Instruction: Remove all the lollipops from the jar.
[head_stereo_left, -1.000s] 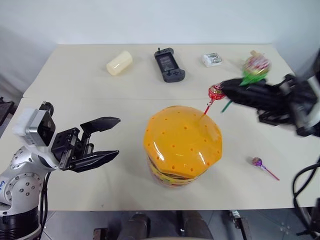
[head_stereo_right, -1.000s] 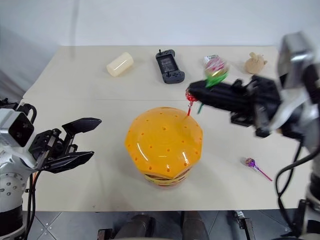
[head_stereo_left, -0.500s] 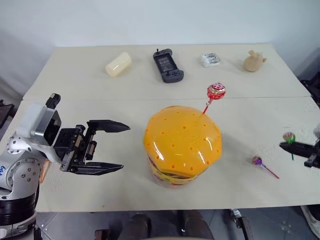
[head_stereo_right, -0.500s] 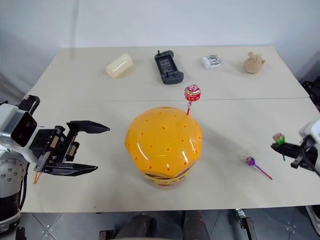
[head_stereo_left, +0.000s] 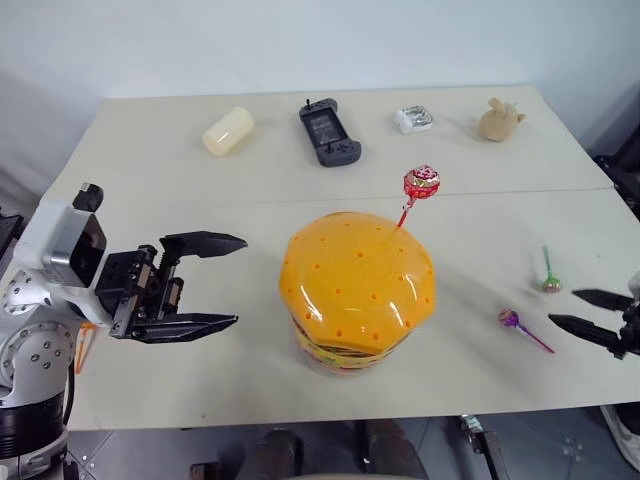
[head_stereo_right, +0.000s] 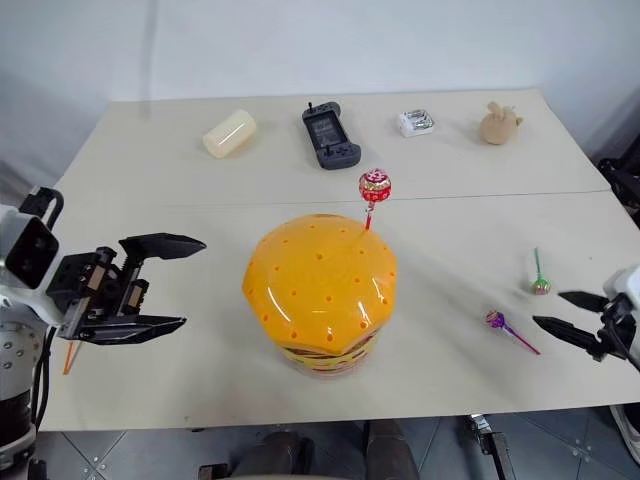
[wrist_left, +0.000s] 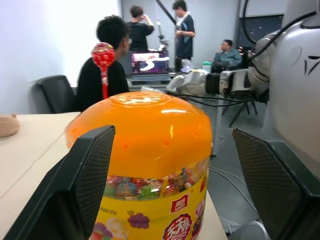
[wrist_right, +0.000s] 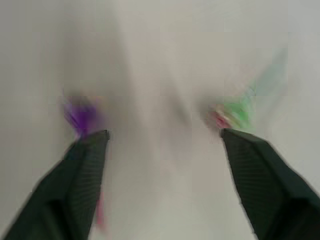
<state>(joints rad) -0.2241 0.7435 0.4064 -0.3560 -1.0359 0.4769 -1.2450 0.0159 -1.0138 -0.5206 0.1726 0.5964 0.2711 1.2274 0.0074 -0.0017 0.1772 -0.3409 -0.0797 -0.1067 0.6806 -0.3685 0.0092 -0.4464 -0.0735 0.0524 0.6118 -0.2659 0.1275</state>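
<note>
1. Counter (head_stereo_left: 200, 190): pale beige, a seam across its middle, set against a plain white wall. The left wrist view looks past it to people seated and standing at desks with a lit screen.
2. Jar (head_stereo_left: 358, 290): orange dome with small holes, striped clear base with sweets inside. It stands directly ahead of the left jaws, apart from them, and well apart from the right jaws.
3. Left gripper (head_stereo_left: 225, 282): jaws spread wide and empty, level, pointing at the side of the jar. Nothing lies between them and the jar.
4. Right gripper (head_stereo_left: 583, 309): jaws spread, released, low over the counter at its right edge. One second ago they were clenched on the green-stick lollipop above the jar; the arm has since swung out right and down, and the jaws have let go.
5. Game controller (head_stereo_left: 328, 130), cream cylinder (head_stereo_left: 228, 131), small clear packet (head_stereo_left: 413, 120) and tan soft toy (head_stereo_left: 499, 120) sit in a row along the far side of the counter, well beyond both jaws.
6. Red-stick lollipop (head_stereo_left: 420, 183): standing up out of the far right part of the jar's dome, well apart from either pair of jaws.
7. Green-stick lollipop (head_stereo_left: 549, 273): lying on the counter just ahead of the right jaws, not touching them.
8. Purple-stick lollipop (head_stereo_left: 514, 322): on the counter just ahead of the right jaws, beside the green one; same spot as before.
9. An orange stick (head_stereo_left: 80, 350) shows below the left arm; its candy end is hidden.
</note>
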